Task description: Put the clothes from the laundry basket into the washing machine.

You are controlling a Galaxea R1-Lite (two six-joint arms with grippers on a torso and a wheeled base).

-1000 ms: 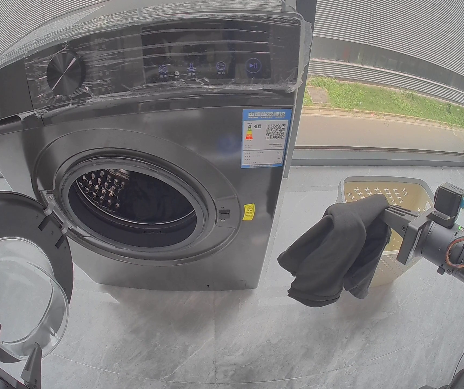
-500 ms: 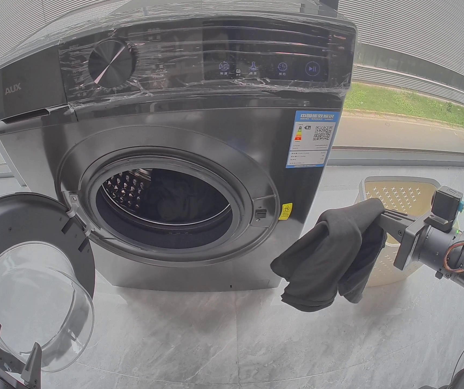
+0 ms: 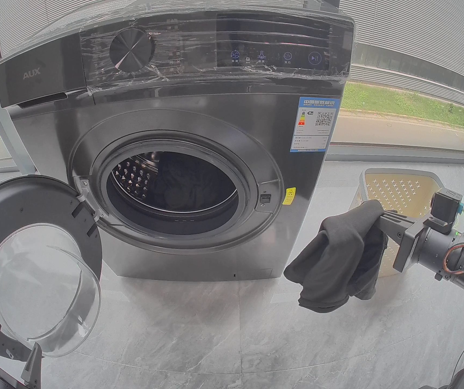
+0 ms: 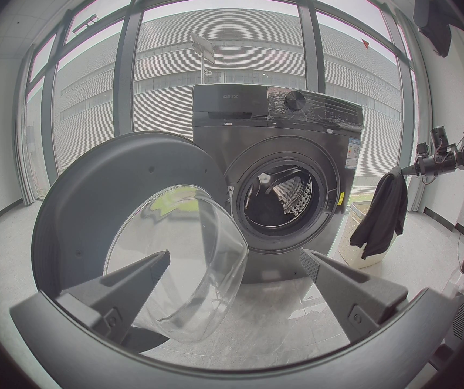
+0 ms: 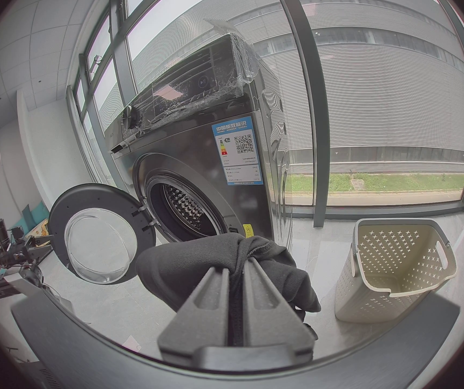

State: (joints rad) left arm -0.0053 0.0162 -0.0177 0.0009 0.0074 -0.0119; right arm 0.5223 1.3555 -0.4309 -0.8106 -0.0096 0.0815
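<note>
A grey front-loading washing machine (image 3: 188, 109) stands with its round door (image 3: 32, 266) swung open to the left. Dark clothes lie inside the drum (image 3: 178, 187). My right gripper (image 3: 385, 220) is shut on a dark grey garment (image 3: 340, 255), which hangs above the floor to the right of the machine's front. In the right wrist view the garment (image 5: 199, 263) drapes over the closed fingers of the right gripper (image 5: 236, 268). The cream laundry basket (image 3: 404, 185) stands behind it on the floor. My left gripper (image 4: 234, 256) is open, low beside the door.
Grey marble floor (image 3: 215, 330) stretches in front of the machine. Large windows (image 3: 415, 82) and their frames run behind the machine and basket. The open door juts out into the floor space on the left.
The head camera has moved, so the machine now sits further right and nearer in the picture. The right gripper still holds the garment, now closer to the machine's front.
</note>
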